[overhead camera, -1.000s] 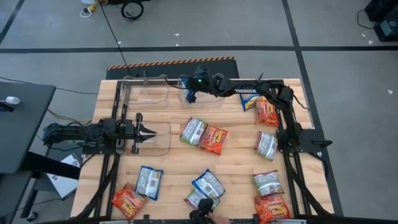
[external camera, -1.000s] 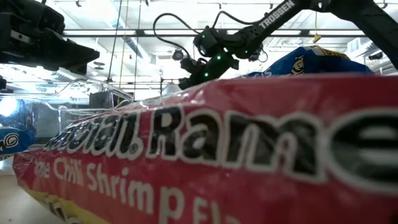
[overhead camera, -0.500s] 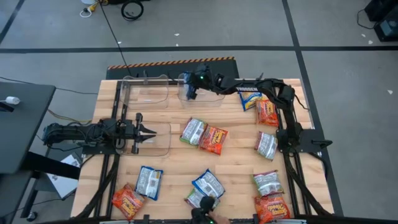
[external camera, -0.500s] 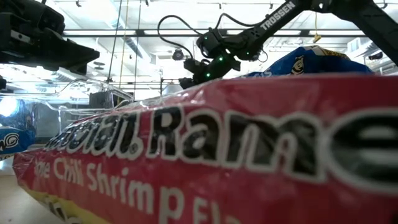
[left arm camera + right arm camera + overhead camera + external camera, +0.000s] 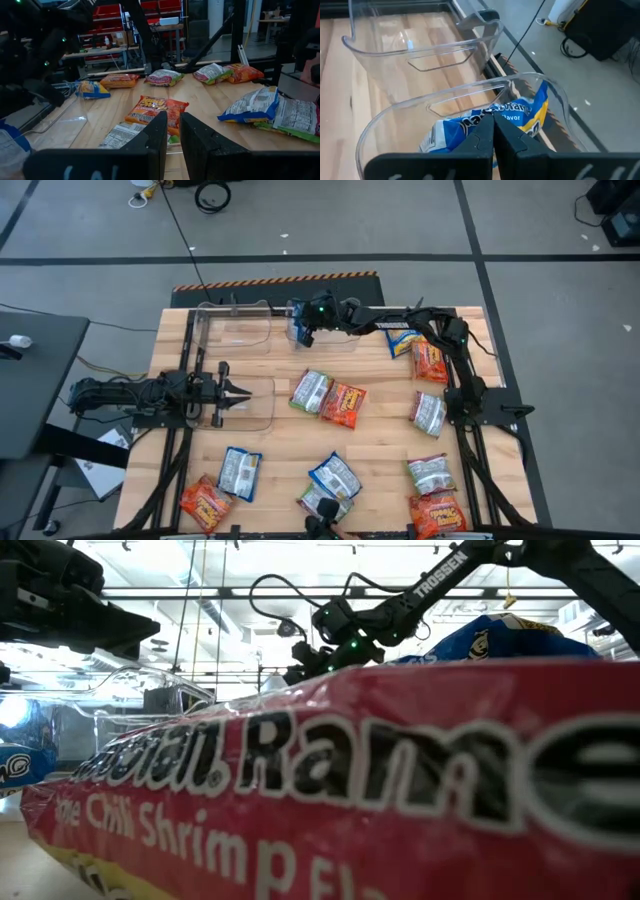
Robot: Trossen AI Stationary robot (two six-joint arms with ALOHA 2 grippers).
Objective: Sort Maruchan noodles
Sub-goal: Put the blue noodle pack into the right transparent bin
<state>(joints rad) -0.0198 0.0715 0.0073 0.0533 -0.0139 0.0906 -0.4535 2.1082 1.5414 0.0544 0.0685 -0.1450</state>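
Observation:
My right gripper [image 5: 303,330] reaches over the far middle clear bin [image 5: 335,338] and is shut on a blue-and-yellow noodle packet [image 5: 520,112] inside that bin. My left gripper [image 5: 245,392] waits open and empty over the left clear bin [image 5: 258,408]; its fingers also show in the left wrist view [image 5: 173,135]. Other packets lie flat on the table: a green-and-white one [image 5: 311,392] and an orange one [image 5: 343,404] at the middle, and a blue-and-yellow one [image 5: 402,340] at the far right. My right gripper pinches the blue-and-yellow packet at its upper edge [image 5: 481,120], near the middle, between its two shut fingers. The fingers slant down into the bin from above. The packet hangs inside the bin wall [image 5: 555,95]; the fingers hide its lower end.
A third clear bin [image 5: 235,328] stands at the far left. More packets lie along the right side [image 5: 428,413] and the near edge [image 5: 240,472], [image 5: 335,475], [image 5: 437,512]. An orange-red packet [image 5: 300,790] fills the low view close to the camera.
My right gripper has sunk a little over the far middle bin and has stayed shut.

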